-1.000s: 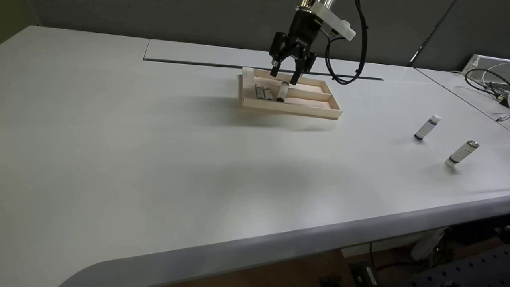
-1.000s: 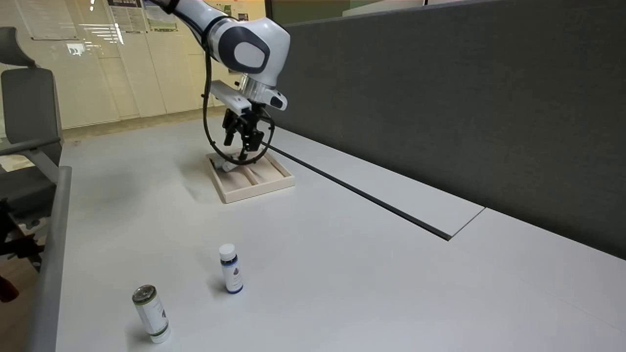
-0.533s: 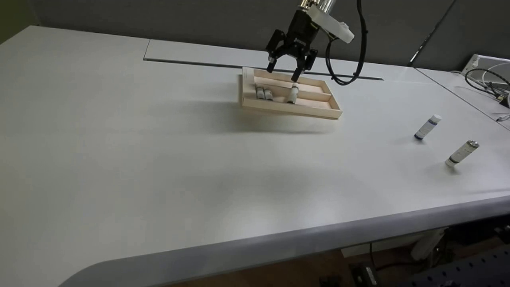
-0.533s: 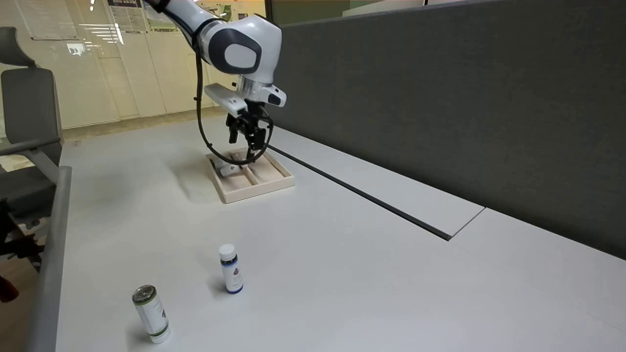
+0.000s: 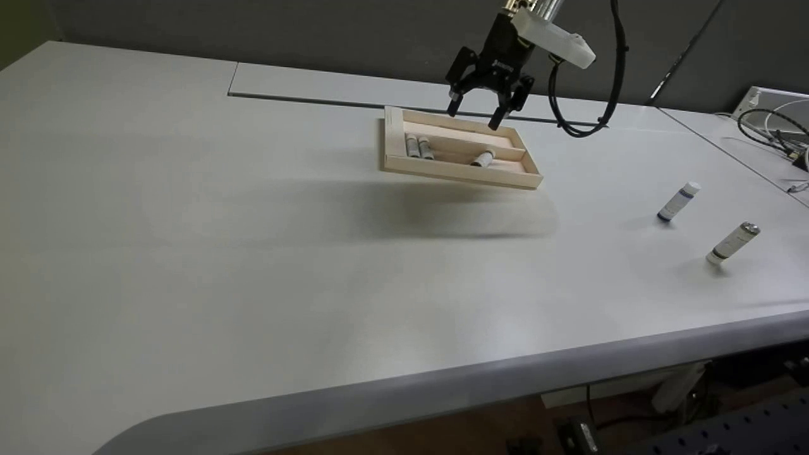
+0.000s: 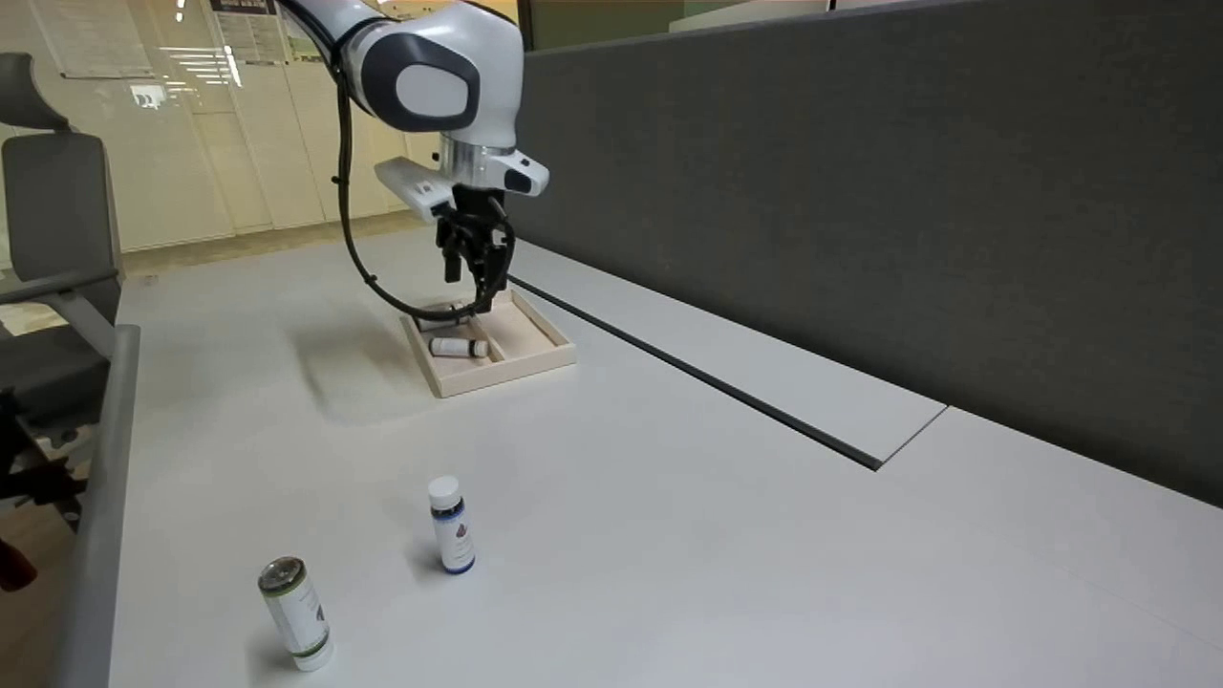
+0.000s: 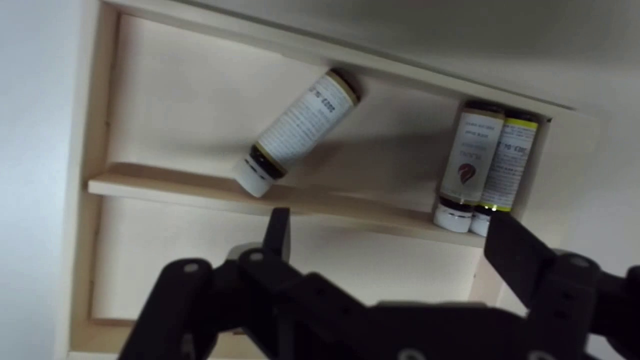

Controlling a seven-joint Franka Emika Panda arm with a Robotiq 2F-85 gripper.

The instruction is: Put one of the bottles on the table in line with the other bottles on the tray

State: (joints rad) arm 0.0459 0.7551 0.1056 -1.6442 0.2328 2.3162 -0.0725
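My black two-finger gripper point(image 5: 475, 116) is spread wide, tips well apart, above the pale wooden two-compartment tray point(image 5: 442, 169). In an exterior view tray sits at the far side of the white table point(image 5: 253, 284), split lengthwise by a wooden divider point(image 7: 165, 186). Near compartment, left end: white-labelled bottle with yellow bands point(image 7: 507, 167) and pale-labelled bottle with dark red drop mark point(image 7: 472, 157), side by side. Same compartment, farther right: white-labelled bottle with tan bands and white cap point(image 7: 302, 120), lying aslant, out of line with the pair, cap toward the divider; can't tell if it rests there. On the table, right of the tray and nearer: white-labelled bottle with blue bands and white cap point(image 6: 454, 535), standing cap up; white-labelled bottle with green bands point(image 6: 298, 612), farther right and nearer, standing white end down. My black cable point(image 6: 371, 279) loops in front of the pair in an exterior view, partly hiding it.
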